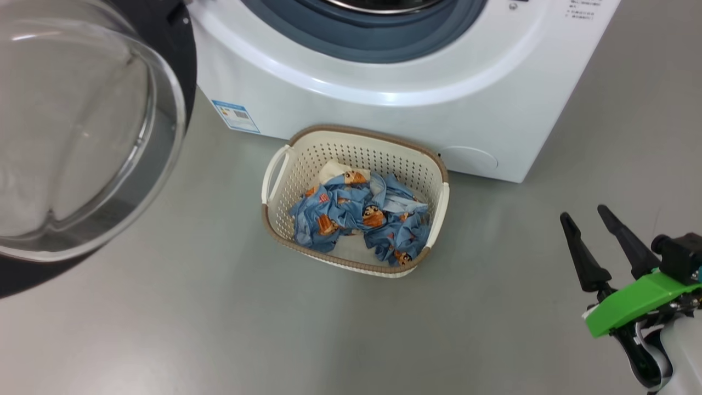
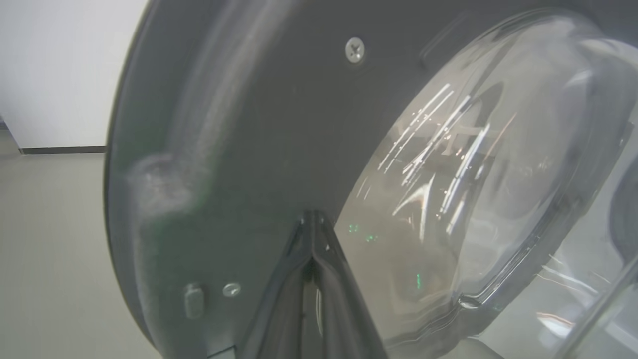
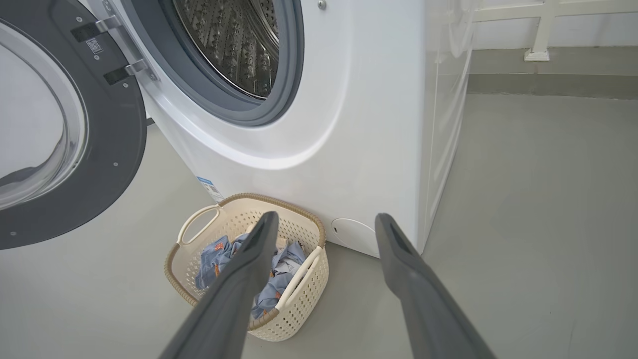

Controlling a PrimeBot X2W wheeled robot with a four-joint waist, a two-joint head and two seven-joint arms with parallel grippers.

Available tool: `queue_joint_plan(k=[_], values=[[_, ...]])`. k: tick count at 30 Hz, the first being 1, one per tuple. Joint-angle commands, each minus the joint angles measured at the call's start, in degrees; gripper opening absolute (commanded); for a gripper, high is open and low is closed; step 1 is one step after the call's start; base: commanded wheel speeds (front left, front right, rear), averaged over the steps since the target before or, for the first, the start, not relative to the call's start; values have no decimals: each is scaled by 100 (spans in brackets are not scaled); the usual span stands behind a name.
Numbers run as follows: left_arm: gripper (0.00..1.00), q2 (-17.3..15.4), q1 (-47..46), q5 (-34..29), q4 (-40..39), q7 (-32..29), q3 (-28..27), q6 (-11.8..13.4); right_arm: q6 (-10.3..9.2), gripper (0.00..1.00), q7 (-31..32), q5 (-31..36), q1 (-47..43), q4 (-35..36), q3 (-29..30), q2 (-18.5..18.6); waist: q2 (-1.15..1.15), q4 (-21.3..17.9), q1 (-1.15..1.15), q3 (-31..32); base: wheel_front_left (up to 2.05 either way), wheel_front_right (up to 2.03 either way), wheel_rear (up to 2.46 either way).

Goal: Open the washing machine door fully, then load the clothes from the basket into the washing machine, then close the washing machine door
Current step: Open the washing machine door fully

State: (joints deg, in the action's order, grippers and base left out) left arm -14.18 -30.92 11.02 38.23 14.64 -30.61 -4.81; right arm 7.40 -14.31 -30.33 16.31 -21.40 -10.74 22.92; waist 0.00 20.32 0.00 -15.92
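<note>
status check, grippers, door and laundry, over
Left gripper shut, tips at the washing machine door inner rim, door open. Right gripper open, empty, right of the basket. Clothes in basket. Nothing seen blocking.

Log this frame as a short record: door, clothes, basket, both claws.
door: washing machine door open wide, on the robot's left
clothes: crumpled in the basket
basket: on the floor before the washing machine
left claw: shut, tips by the door's inner face
right claw: open, empty, off to the basket's right
</note>
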Motion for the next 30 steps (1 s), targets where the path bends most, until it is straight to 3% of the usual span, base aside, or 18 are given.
queue_joint_plan(k=[1, 13, 20, 30], values=[[0, -493, -211, -63, -1, 36, -275, 39, 9, 100, -69, 70, 104, 132, -144, 92, 0, -41, 0, -100, 0, 0, 0], [0, -869, -689, -318, 680, 36, -637, -32, 9, 100, -69, 62, 393, 67, -295, 115, 0, -186, 0, -287, 0, 0, 0], [0, -626, -365, -333, 448, 36, -554, -227, 9, 100, -69, 19, 268, -38, -295, -21, 0, -185, 0, 63, 0, 0, 0], [0, -125, 499, -175, -570, 36, -68, -266, 9, 100, -69, -69, 27, -76, -303, -175, 0, -128, 0, 556, 0, 0, 0]])
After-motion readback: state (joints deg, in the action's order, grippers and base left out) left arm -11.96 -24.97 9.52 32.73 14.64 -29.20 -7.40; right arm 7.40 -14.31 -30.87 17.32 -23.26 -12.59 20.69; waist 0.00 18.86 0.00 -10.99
